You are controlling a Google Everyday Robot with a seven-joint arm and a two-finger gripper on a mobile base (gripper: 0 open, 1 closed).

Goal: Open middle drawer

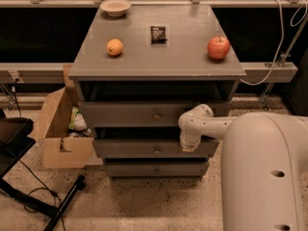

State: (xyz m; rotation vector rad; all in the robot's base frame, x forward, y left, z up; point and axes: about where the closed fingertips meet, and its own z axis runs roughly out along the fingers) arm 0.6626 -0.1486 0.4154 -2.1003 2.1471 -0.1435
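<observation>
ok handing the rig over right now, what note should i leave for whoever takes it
End effector: at the top edge of the middle drawer front, right of its knob.
Middle drawer: front sits roughly in line with the top drawer and bottom drawer, and is not visibly pulled out.
Done: the approach to the drawer.
Left: pull the middle drawer open.

Dim warm overhead light on table point(159, 61); deep shadow under its top; end effector point(186, 146) pale at upper edge of middle drawer point(125, 148).
</observation>
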